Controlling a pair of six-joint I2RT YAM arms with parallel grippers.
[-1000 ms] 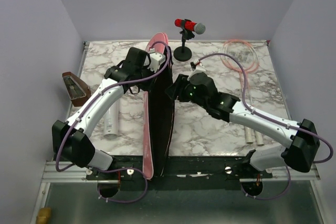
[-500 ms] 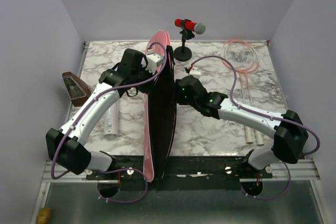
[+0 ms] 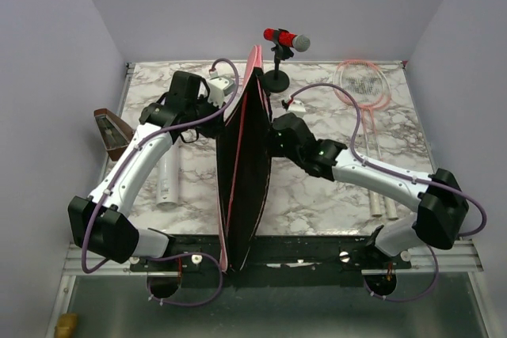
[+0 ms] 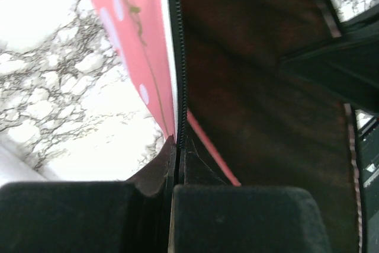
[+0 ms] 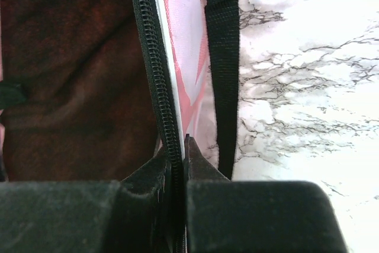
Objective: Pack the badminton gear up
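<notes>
Evidently spread apart on purpose: pinched shut on the left zipper edge by the left hand, and nipped just as tightly on the right zipper edge by the right hand, with nothing else in either grip. Held that way, most likely, to pull the mouth of the pink bag wide and leave the dark lining exposed for loading.

Propped on edge down the middle of the desk, running from the near edge between the two arm bases toward the far side. Looks long and slim, pink outside with paler markings and dark inside, edged by a black zipper, with a black strap down the right flank. Nothing visible inside the lining so far.

Not yet packed: two pink-framed rackets lying flat at the far right of the desk, well apart from the bag, and a white tube lying on the left, just beside the left arm.
</notes>
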